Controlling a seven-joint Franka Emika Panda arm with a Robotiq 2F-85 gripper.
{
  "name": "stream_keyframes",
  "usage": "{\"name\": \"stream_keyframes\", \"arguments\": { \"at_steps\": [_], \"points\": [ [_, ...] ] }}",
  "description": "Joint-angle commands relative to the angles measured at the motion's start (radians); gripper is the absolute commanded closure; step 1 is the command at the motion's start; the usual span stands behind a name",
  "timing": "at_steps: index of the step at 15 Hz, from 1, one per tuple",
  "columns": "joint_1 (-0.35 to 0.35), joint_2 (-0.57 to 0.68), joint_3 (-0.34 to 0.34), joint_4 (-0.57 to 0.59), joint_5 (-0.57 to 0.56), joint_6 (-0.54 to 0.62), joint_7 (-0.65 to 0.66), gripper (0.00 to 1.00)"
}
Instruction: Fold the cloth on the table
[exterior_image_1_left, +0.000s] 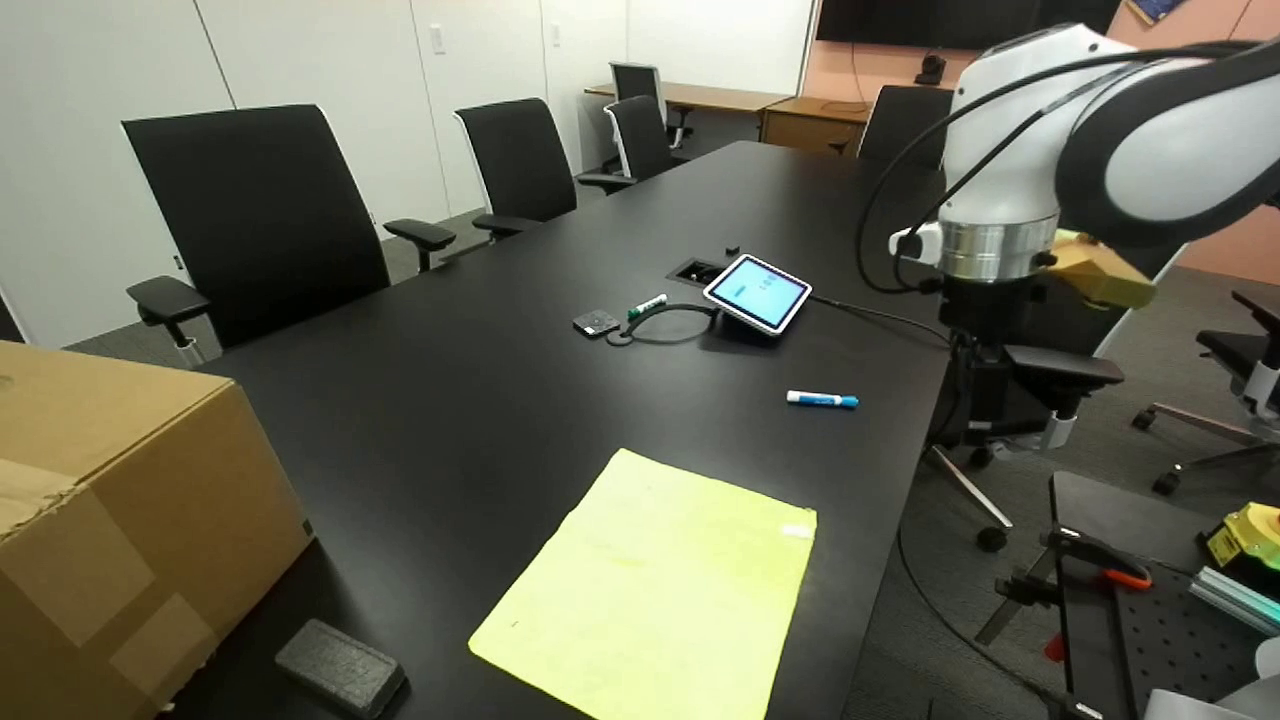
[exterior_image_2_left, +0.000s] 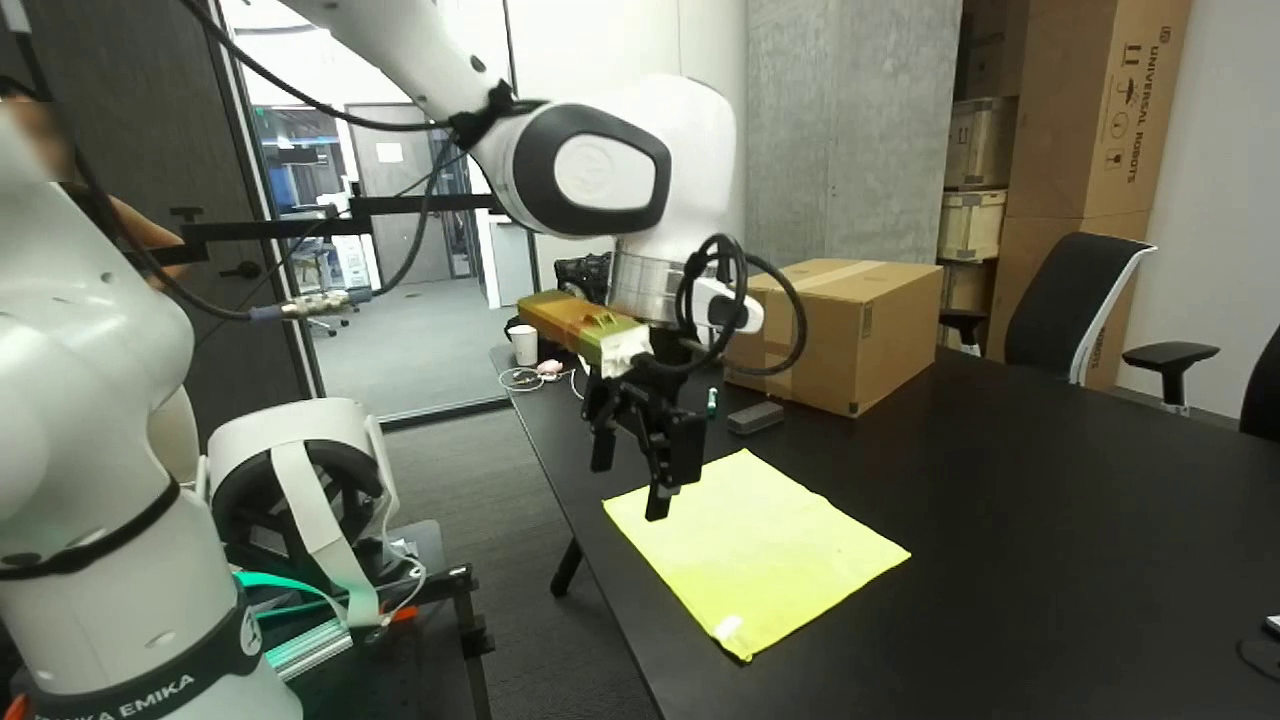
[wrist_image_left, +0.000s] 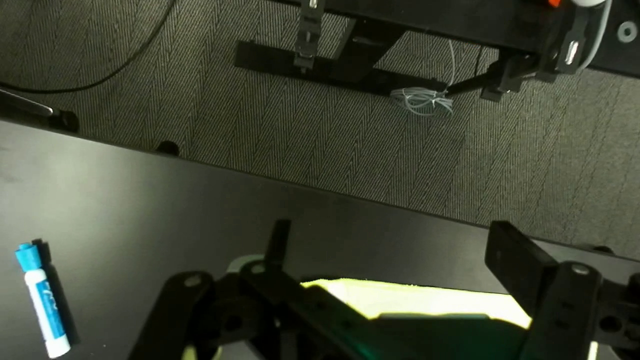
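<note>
Note, in an exterior view, the cloth (exterior_image_2_left: 785, 550) spread flat on the desk (exterior_image_2_left: 1000, 520), at four o'clock from the tool (exterior_image_2_left: 630, 484), presumably to leave its edges reachable, and the tool's jaws set apart (nothing gripped), likely ready to pinch one.

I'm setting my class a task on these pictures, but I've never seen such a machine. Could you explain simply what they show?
The machine is a jointed robot arm; at its end is a black pincer. Two pictures come from cameras standing apart from it. The downward view comes from a camera on its wrist. On the long black table lies a yellow cloth, spread out and not yet folded. A blue marker, a tablet, a dark block and a cardboard box are on the table too. The pincer is open and holds nothing.
</note>
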Motion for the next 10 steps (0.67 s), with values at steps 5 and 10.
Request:
{"name": "stream_keyframes", "arguments": {
  "at_steps": [5,10],
  "points": [
    [-0.009,0.392,0.058,0.166,0.155,0.211,-0.003,0.00],
    [-0.034,0.545,0.131,0.255,0.252,0.299,-0.014,0.00]
  ]
}}
